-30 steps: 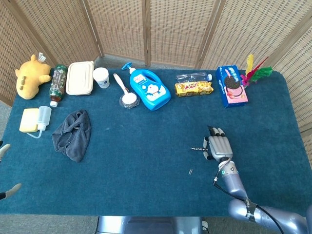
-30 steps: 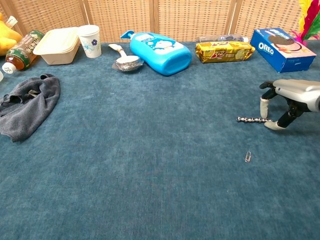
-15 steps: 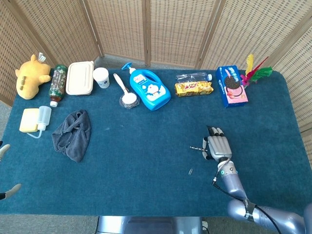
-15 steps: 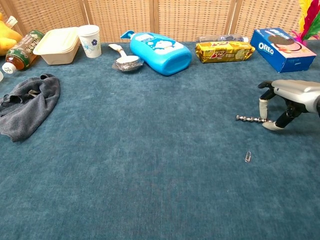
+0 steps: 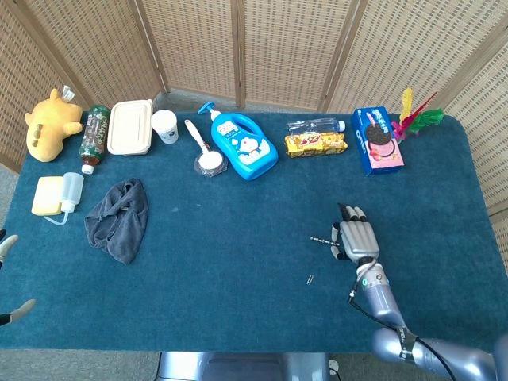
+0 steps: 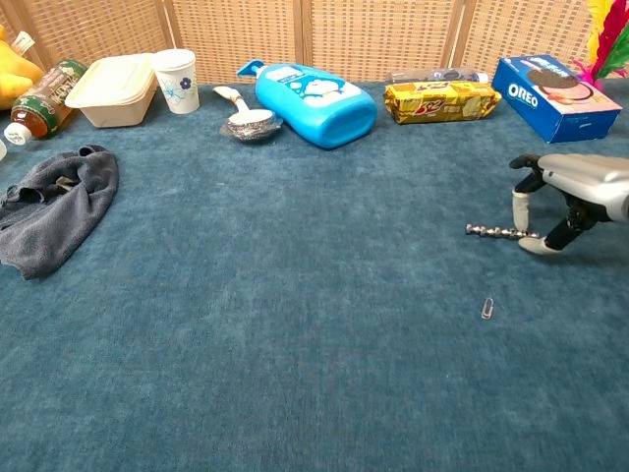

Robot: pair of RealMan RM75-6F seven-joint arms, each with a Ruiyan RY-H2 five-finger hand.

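Note:
My right hand (image 5: pixel 354 239) (image 6: pixel 575 187) hovers low over the blue tablecloth at the right. It pinches one end of a thin metal spiral corkscrew (image 6: pixel 496 233) (image 5: pixel 321 240) between thumb and a finger. The spiral points left, lying along the cloth. A small paper clip (image 6: pixel 488 308) (image 5: pixel 310 279) lies just in front of it. Of my left hand (image 5: pixel 20 308) only two spread fingertips show at the left edge of the head view, with nothing between them.
Along the back stand a yellow plush (image 5: pixel 49 123), bottle (image 5: pixel 94 136), lunch box (image 5: pixel 131 125), paper cup (image 5: pixel 165 125), spoon (image 5: pixel 205 151), blue detergent jug (image 5: pixel 243 145), biscuit pack (image 5: pixel 316 144), Oreo box (image 5: pixel 376 140) and shuttlecock (image 5: pixel 417 117). A grey cloth (image 5: pixel 119 218) and squeeze bottle (image 5: pixel 57 195) lie left.
My right hand has shifted very slightly, and the corkscrew has moved a little with it. Everything else is still.

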